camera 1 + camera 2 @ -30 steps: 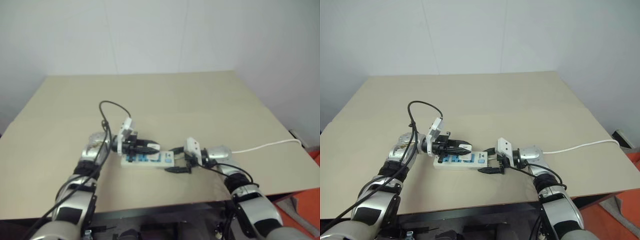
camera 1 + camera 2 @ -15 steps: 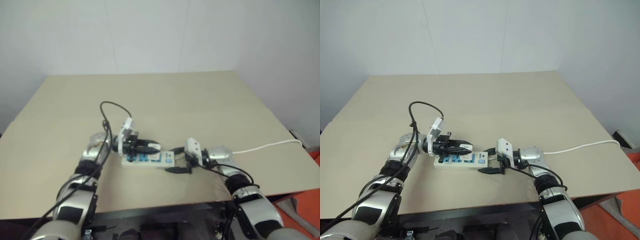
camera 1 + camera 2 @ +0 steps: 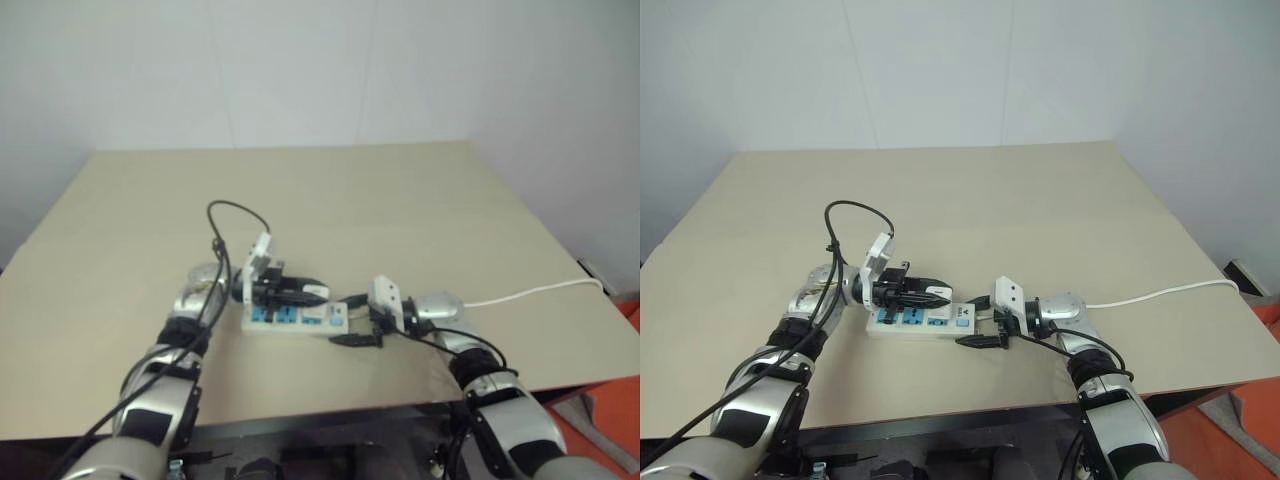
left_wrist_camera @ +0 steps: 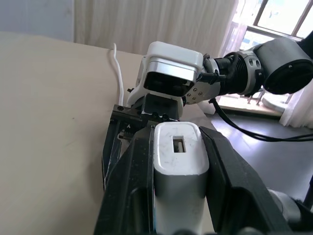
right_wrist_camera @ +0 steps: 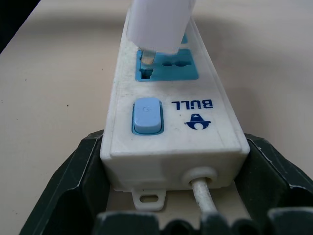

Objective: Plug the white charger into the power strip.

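Now — left pincer clamps white charger, prong at socket | right pincer grips power strip end | table around bare

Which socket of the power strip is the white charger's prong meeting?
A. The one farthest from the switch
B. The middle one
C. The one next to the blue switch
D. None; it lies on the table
C: in the right wrist view the white charger has a prong at the blue socket directly beside the blue switch on the power strip.
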Robot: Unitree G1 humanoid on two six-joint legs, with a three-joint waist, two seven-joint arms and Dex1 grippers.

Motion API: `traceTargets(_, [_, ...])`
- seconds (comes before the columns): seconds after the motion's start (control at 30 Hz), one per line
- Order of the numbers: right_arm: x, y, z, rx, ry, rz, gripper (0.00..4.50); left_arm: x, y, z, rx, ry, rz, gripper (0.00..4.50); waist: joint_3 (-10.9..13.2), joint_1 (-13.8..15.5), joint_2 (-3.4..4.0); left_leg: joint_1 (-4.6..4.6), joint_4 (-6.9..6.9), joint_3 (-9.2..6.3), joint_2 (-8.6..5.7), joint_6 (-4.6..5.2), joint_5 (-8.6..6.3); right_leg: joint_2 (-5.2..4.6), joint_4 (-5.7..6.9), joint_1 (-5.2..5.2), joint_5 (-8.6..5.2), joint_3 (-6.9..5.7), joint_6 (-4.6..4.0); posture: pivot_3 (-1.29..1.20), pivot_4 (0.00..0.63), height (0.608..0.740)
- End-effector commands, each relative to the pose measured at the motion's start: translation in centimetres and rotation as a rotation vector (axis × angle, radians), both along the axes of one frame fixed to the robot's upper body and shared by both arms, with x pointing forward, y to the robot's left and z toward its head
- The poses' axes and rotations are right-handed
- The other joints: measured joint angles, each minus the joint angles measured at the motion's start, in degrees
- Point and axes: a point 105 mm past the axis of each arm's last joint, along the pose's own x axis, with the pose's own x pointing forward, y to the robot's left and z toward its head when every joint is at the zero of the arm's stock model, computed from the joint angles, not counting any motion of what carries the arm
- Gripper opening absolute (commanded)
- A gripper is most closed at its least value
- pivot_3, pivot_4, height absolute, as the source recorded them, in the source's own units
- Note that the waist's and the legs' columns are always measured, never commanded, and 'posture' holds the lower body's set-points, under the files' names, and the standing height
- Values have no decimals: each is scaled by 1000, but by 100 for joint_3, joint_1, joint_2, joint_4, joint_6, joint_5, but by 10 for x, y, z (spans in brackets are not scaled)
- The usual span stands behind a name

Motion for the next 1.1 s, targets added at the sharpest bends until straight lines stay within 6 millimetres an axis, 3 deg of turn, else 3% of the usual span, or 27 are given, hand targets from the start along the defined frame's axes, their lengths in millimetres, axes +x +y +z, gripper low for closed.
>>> traceTargets(0.03, [-1,-6,-18,-55,47,-48,3420,1,-2,8,19,-41,-24,1018,0,1,0,-1,0,0,0,0,0,0,0,-1,0,0,0,0,150,740])
traceTargets(0.33, [-1,-6,-20,-69,46,-47,3420,5,6,6,82,-78,-10,1018,0,-2,0,0,-2,0,1,0,0,1,-1,0,0,1,0,0,150,740])
traceTargets(0.47, [-1,-4,-20,-72,41,-44,3420,3,10,-4,133,-82,-19,1018,-1,-11,-1,1,-3,0,3,0,0,2,-1,-1,0,3,0,0,150,740])
traceTargets(0.77, [0,-5,-20,-69,37,-51,3420,-2,6,-13,101,-90,-21,1018,-6,-7,-4,6,-5,1,5,1,0,5,-3,3,-1,6,1,0,150,740])
traceTargets(1.1, [-2,-7,-22,-74,37,-52,3420,-12,24,-45,178,-81,10,1018,-49,-14,-10,8,-12,1,11,0,0,7,-4,2,-1,6,-2,0,150,740])
